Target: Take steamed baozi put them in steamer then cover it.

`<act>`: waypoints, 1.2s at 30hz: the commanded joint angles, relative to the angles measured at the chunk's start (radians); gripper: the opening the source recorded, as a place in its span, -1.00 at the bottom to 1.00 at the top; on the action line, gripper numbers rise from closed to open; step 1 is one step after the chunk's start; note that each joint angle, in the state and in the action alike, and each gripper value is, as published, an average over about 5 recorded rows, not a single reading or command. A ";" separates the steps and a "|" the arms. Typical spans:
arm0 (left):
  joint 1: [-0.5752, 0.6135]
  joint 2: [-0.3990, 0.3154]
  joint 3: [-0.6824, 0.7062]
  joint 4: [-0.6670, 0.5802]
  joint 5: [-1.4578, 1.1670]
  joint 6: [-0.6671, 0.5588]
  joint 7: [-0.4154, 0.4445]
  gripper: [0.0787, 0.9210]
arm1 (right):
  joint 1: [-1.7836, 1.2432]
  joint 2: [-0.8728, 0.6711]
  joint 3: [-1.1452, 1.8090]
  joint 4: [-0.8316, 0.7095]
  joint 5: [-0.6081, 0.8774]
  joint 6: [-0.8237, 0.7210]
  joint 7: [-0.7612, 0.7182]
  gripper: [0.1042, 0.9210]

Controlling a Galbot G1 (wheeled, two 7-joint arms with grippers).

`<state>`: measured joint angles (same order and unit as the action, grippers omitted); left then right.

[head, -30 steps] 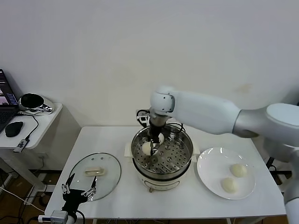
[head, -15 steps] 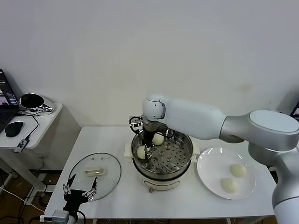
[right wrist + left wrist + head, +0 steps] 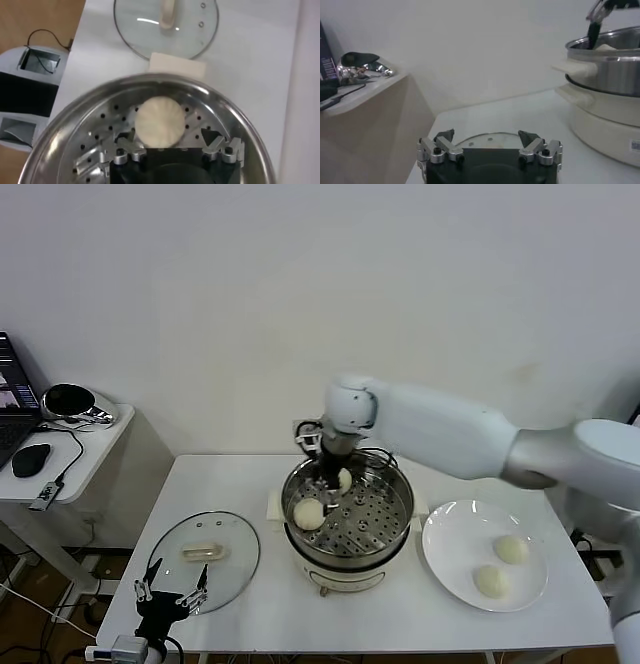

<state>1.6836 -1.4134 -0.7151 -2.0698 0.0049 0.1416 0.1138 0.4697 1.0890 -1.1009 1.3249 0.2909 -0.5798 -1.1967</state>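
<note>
A small label on the front of the steamer's (image 3: pixel 347 529) cream base is too small to read; no other writing is legible. The steamer is a round, shiny stainless-steel pot with a perforated tray, standing mid-table. Two smooth, round, cream-white baozi lie on the tray: one (image 3: pixel 309 514) at its left side, another (image 3: pixel 343 480) towards the back. The right gripper (image 3: pixel 327 491) hangs inside the pot just above them, jaws spread wide, holding nothing. Two more baozi (image 3: pixel 510 549) rest on a flat white plate (image 3: pixel 440 559) to the steamer's right. The cover (image 3: pixel 205 552), clear glass with a metal rim and cream bar handle, lies flat on the white table (image 3: pixel 250 614) to the left. The left gripper (image 3: pixel 170 594) sits at the cover's near edge, jaws apart, empty.
</note>
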 commanded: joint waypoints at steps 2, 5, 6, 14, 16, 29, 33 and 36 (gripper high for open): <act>0.005 0.010 0.006 -0.003 0.002 0.006 0.012 0.77 | 0.060 -0.458 0.058 0.242 -0.027 0.062 -0.063 0.76; 0.011 0.010 0.010 -0.006 0.002 0.009 0.014 0.77 | 0.032 -0.575 0.083 0.282 -0.058 0.090 -0.083 0.76; 0.013 0.010 0.011 -0.008 0.002 0.010 0.014 0.77 | 0.020 -0.607 0.089 0.293 -0.073 0.102 -0.090 0.76; 0.031 0.016 0.018 -0.001 0.011 0.010 0.012 0.77 | -0.207 -0.740 0.200 0.312 -0.202 0.251 -0.100 0.76; 0.033 0.014 0.018 -0.003 0.013 0.013 0.013 0.77 | -0.314 -0.747 0.275 0.309 -0.258 0.259 -0.096 0.76; 0.053 -0.002 0.016 -0.009 0.040 0.019 0.015 0.77 | -0.733 -0.657 0.569 0.217 -0.459 0.277 -0.105 0.76; 0.054 -0.003 0.014 -0.006 0.040 0.019 0.015 0.77 | -0.733 -0.640 0.565 0.192 -0.478 0.285 -0.107 0.76; 0.052 -0.002 0.013 -0.004 0.040 0.019 0.016 0.77 | -0.739 -0.632 0.564 0.182 -0.489 0.287 -0.103 0.76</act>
<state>1.7360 -1.4164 -0.7013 -2.0764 0.0418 0.1599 0.1287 -0.1323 0.4582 -0.6272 1.5362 -0.1155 -0.3152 -1.2954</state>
